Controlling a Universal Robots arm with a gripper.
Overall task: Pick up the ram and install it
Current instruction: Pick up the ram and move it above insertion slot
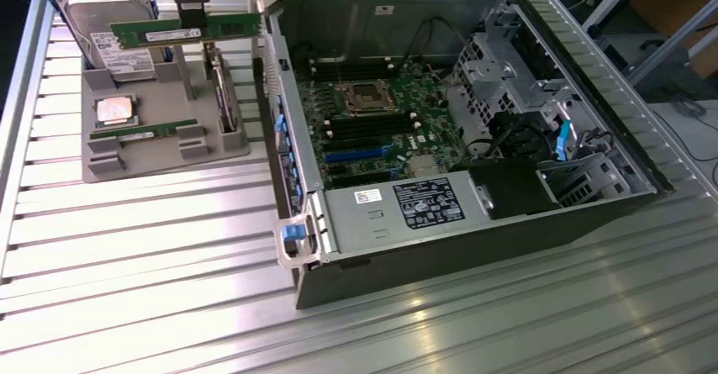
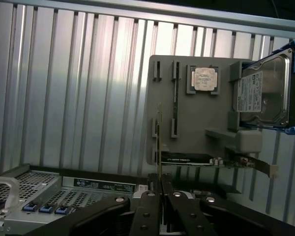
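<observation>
Pickup seemed done: fingers (image 2: 147,211) were almost shut, gripping the ram (image 1: 157,34) in air above gray tray (image 1: 157,160) beside open PC case (image 1: 449,260), w/ install into the case not yet done.

Two thin, long green circuit-board sticks are counted: the held ram stick (image 1: 151,34), clamped in the dark gripper (image 1: 193,26), and the second ram stick (image 1: 144,130), seated along the near edge of the tray. One grey moulded plastic tray (image 1: 157,160) is noted. One silver metal hard drive (image 1: 107,29) is counted at the tray's far corner. One square silver processor chip (image 1: 116,109) is recorded. One upright expansion card (image 1: 224,97) with a metal bracket is seen. One open dark metal computer case (image 1: 449,256) is noted, and one grey labelled power supply box (image 1: 393,210) is counted inside it. One gripper is tallied.
</observation>
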